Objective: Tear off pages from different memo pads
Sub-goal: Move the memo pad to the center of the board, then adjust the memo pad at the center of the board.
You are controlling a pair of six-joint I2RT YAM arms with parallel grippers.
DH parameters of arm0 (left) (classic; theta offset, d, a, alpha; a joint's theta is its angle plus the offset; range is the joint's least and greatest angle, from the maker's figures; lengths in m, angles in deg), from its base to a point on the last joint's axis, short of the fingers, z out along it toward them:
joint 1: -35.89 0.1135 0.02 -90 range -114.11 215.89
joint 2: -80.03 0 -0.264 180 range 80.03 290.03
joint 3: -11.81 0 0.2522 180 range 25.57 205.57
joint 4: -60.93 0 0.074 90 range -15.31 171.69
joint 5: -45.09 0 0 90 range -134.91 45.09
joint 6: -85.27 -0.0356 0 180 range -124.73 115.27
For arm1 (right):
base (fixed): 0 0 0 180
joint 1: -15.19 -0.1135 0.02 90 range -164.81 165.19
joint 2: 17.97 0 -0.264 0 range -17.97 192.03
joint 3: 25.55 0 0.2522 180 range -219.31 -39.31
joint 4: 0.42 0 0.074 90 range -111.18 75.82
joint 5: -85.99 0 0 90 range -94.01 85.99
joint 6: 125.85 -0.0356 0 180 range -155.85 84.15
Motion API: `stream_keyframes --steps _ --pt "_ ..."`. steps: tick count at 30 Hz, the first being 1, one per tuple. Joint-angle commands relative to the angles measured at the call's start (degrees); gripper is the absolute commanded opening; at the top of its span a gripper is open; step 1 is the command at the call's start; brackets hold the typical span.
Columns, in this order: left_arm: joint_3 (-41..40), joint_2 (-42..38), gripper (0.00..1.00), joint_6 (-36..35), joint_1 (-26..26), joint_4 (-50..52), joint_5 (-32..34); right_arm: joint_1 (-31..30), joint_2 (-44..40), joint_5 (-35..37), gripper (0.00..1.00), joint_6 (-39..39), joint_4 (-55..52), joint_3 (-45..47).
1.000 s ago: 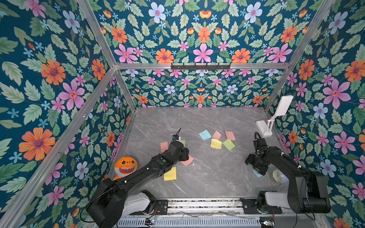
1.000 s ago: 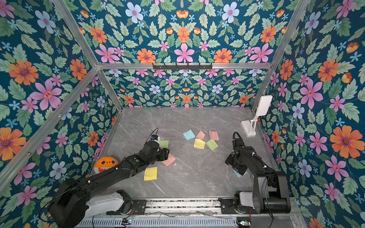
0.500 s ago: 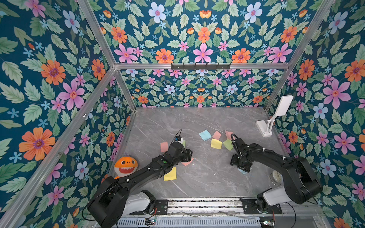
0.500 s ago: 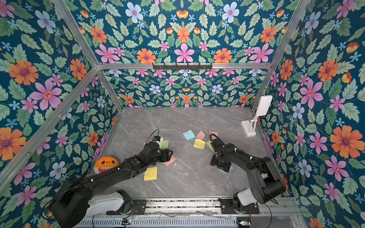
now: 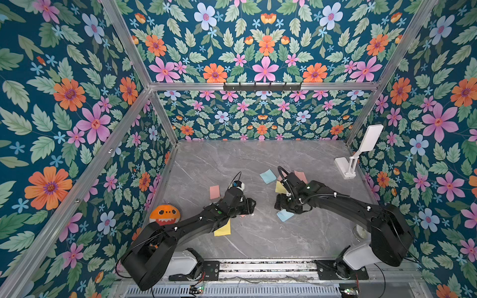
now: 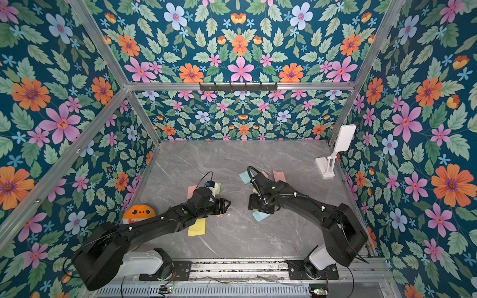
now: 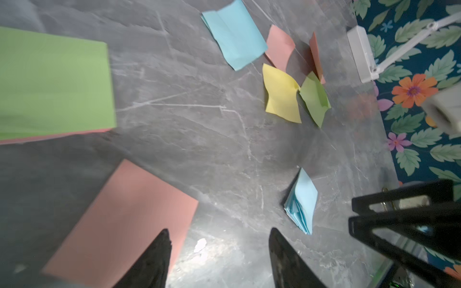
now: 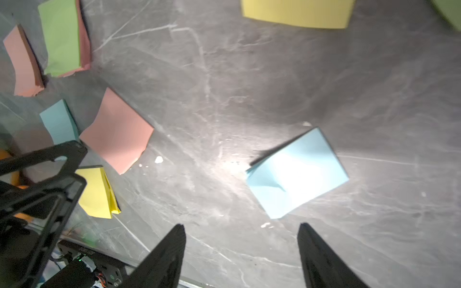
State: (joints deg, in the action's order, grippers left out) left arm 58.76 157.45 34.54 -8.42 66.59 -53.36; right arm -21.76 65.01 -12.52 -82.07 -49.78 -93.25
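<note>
My left gripper is open and empty above the grey table; one fingertip overlaps a pink memo pad. My right gripper is also open and empty, just short of a blue memo pad whose top sheet is lifted. In both top views the grippers face each other mid-table, with the blue pad beside the right one. A yellow pad lies under the left arm. Loose blue, pink, yellow and green pages lie farther back.
An orange shark plush sits by the left wall. A white folding stand stands at the back right. A green square lies over a pink one near the left gripper, and a pink sheet lies behind the left arm.
The right arm has swung from the right side toward the middle, and the blue pad has shifted left with it. The left gripper has moved slightly toward the middle.
</note>
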Motion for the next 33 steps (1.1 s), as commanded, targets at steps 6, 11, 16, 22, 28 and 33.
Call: stream_keyframes --steps 6,11,16,22,28,33 --pt "14.13 18.92 0.61 -3.38 -5.73 -6.06 -4.29 3.46 -12.21 -7.01 0.64 -19.87 17.8 19.15" --pt "17.91 26.98 0.5 -2.19 -6.93 -9.96 -9.02 3.39 -12.51 -6.15 0.59 -28.73 31.66 26.86" --pt "17.79 30.68 0.38 0.87 -9.01 -13.39 -10.76 3.4 -10.53 -6.84 0.53 -32.14 39.1 29.76" --pt "12.06 26.35 0.28 4.96 -11.37 -15.14 -7.59 4.65 -9.21 -6.81 0.52 -27.75 36.41 27.11" --pt "8.39 22.66 0.25 7.71 -13.58 -15.61 -5.22 6.5 -9.22 -8.28 0.54 -21.07 28.25 23.26" --pt "10.07 19.62 0.27 4.68 -13.34 -8.16 -1.99 6.5 -12.69 -7.92 0.58 -20.58 23.03 24.77"
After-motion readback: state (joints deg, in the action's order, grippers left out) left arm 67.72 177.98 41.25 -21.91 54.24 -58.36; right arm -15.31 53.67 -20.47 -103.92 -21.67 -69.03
